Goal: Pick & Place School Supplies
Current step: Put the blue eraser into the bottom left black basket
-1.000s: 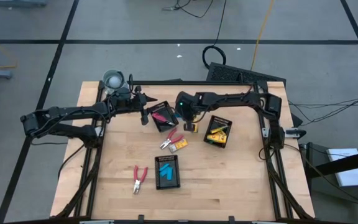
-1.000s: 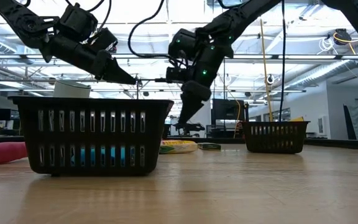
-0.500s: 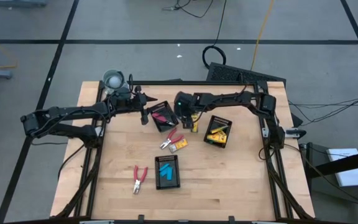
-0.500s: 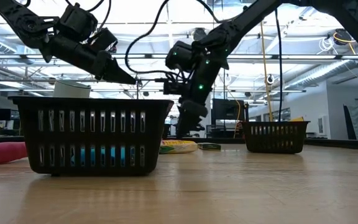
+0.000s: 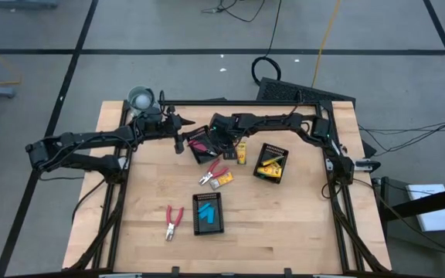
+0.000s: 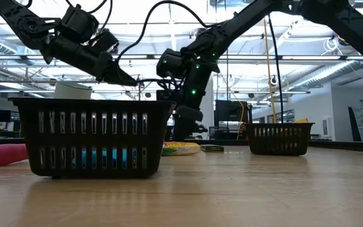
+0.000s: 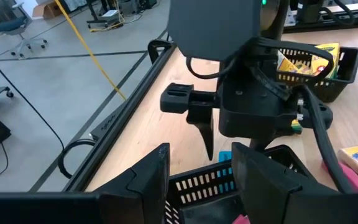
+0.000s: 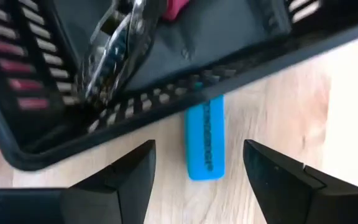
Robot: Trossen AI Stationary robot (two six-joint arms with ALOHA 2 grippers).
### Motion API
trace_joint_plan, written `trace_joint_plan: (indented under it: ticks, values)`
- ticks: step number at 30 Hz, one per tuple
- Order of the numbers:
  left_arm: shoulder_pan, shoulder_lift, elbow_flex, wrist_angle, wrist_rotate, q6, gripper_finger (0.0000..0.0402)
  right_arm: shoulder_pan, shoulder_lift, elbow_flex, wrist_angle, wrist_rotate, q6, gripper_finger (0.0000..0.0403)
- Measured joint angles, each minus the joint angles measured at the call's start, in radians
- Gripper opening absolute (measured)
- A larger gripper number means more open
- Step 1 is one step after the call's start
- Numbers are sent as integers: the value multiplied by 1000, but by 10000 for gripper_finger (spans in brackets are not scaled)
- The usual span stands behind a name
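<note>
The right gripper [image 5: 221,144] has swung from the yellow block [image 5: 241,152] toward the red tray [image 5: 205,144] since a second ago, and now hangs at that tray's edge. Its jaws stand wide, holding nothing. In the right wrist view a blue piece [image 8: 204,145] lies flat on the table [image 8: 278,112] just outside the red tray's wall, between the two fingers [image 8: 114,183] and below them, not touched. Inside that tray lie pliers [image 8: 114,46] with red handles.

The left gripper [image 5: 181,140] has not moved; it hovers on the other side of the red tray, above its rim. In the left wrist view its jaws are parted, with nothing between them, and the right gripper [image 7: 207,140] shows just beyond, pointing down.

Other supplies lie around the red tray. The yellow block rests on the table just beside it, on the right arm's side. A second pair of pliers [image 5: 214,172] and a second yellow block [image 5: 224,180] lie touching each other, near the red tray toward the table's front. The yellow tray [image 5: 271,162] stands farther off past the yellow block, with yellow items in it. The blue tray [image 5: 208,214] is well apart toward the front, holding blue pieces, and a third pair of pliers [image 5: 173,222] lies beside it.
</note>
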Motion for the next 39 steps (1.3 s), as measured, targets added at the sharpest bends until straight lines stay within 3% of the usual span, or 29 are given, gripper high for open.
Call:
trace_joint_plan:
  ticks: [8,12,15,20,28,39]
  values:
    - [0,0,0,1,3,1,177,-20,23,5,-32,-70,12,210]
    - [0,0,0,2,3,1,177,-18,26,6,-30,-50,3,189]
    - [0,0,0,2,3,1,177,-17,26,6,-33,-52,-3,146]
    - [0,0,0,2,3,0,177,-7,25,6,-37,-49,-18,31]
    - [0,0,0,3,3,-7,177,-5,2,5,-58,-20,25,2]
    - [0,0,0,4,3,-12,177,21,-47,0,-146,59,52,4]
